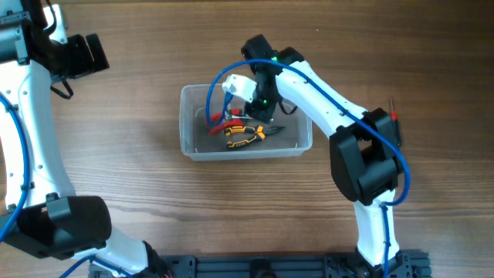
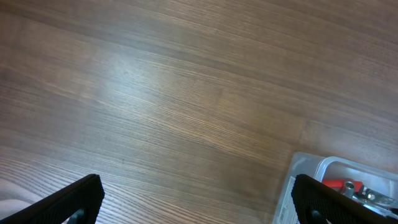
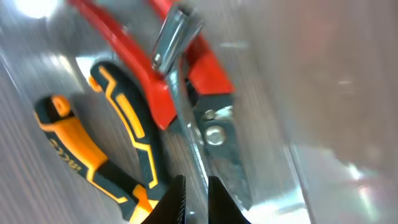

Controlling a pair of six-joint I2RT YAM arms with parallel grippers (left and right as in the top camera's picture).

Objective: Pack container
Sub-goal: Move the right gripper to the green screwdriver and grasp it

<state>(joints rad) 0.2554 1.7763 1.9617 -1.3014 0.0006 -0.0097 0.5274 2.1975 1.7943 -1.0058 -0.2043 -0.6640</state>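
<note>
The clear plastic container [image 1: 187, 116] stands at the table's middle; its corner also shows in the left wrist view [image 2: 306, 169]. Inside lie red-handled snips [image 1: 222, 123] [image 3: 186, 68] and yellow-and-black pliers [image 1: 245, 137] [image 3: 118, 137]. My right gripper [image 1: 260, 117] [image 3: 196, 199] reaches down into the container, its fingers nearly closed on a thin steel strip [image 3: 186, 118] that runs along the snips; whether the strip is part of the snips I cannot tell. My left gripper [image 1: 83, 54] [image 2: 202, 205] is open and empty over bare wood, left of the container.
The wooden table [image 1: 116, 170] surrounds the container. The right arm's elbow [image 1: 369, 154] hangs over the table to the right of the container. The left arm's base [image 1: 62, 224] is at the front left.
</note>
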